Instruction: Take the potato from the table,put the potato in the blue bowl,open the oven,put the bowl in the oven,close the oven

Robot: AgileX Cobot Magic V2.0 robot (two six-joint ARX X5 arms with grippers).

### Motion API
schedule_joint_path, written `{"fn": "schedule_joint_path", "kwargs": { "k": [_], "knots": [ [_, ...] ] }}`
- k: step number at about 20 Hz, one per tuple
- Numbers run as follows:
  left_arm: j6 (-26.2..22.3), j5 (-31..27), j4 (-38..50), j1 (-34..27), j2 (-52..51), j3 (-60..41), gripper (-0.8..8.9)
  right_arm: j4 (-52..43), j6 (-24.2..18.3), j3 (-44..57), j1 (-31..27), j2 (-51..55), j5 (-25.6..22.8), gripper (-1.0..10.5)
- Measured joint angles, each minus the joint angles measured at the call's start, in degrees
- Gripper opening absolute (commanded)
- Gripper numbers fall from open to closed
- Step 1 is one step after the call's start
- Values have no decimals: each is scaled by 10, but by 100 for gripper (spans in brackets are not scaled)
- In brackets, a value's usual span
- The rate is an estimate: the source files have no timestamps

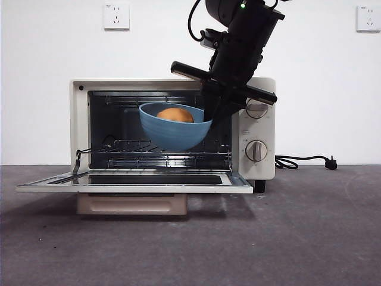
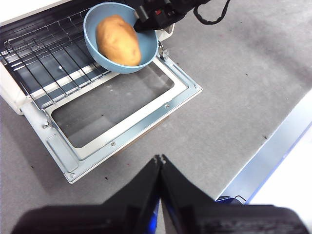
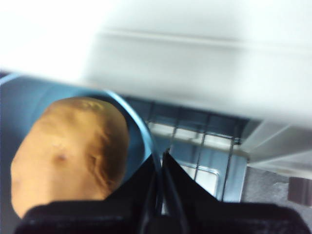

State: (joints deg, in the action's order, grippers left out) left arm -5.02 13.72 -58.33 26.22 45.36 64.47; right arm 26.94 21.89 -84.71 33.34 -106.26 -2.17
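Observation:
The cream-white oven (image 1: pixel 257 128) stands with its door (image 1: pixel 134 182) folded down flat. My right gripper (image 1: pixel 209 116) is shut on the right rim of the blue bowl (image 1: pixel 172 131), holding it tilted in the air just above the wire rack (image 1: pixel 166 152), at the oven's mouth. The potato (image 1: pixel 175 115) lies inside the bowl. The right wrist view has the potato (image 3: pixel 68 151) close up and the bowl's rim (image 3: pixel 144 136) pinched between the jaws. My left gripper (image 2: pixel 160 163) is shut and empty, hovering over the table (image 2: pixel 234 97) in front of the open door (image 2: pixel 122 122).
A black cord with plug (image 1: pixel 303 161) lies on the table to the right of the oven. Two knobs (image 1: pixel 256 150) sit on the oven's right panel. The table's edge (image 2: pixel 273 156) runs close to the left gripper.

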Motion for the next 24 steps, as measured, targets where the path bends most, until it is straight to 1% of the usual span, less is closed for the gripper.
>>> {"fn": "schedule_joint_path", "kwargs": {
  "k": [4,13,18,24],
  "knots": [
    [-2,0,-4,0,0,0,-8,-25,6,0,-7,-1,-23,-17],
    [-5,0,-5,0,0,0,-8,-12,11,0,-23,-1,-25,-11],
    [-5,0,-7,0,0,0,-8,-12,11,0,-22,-1,-25,165],
    [-5,0,-13,0,0,0,-8,-19,19,0,-22,-1,-24,167]
  ]
}}
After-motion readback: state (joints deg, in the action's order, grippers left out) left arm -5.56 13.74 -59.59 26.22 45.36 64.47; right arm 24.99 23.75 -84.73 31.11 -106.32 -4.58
